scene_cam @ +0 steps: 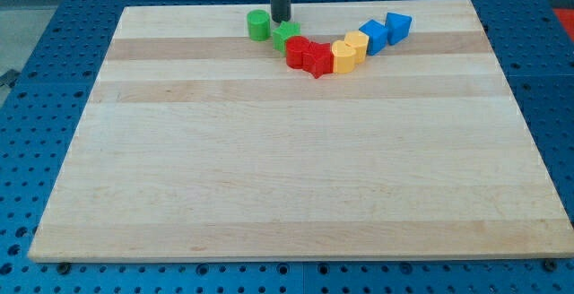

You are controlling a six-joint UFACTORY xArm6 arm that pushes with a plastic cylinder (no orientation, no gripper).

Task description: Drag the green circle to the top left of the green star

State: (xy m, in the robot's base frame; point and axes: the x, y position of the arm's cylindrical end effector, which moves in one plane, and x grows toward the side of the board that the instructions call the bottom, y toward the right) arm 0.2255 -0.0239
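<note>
A robotics lab: wooden board (296, 151) on blue perforated mounting table (54, 25).

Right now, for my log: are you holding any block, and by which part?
Nothing is held. My tip sits between the green circle and green star, near their top edges.

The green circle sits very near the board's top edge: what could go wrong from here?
1. The green circle lies close to the top edge of the board; a push upward may slide it off.
2. My tip stands between the circle and the green star, close to both, so a sideways move could knock the star.
3. The star touches the red blocks; a nudge may shift the whole row.
</note>
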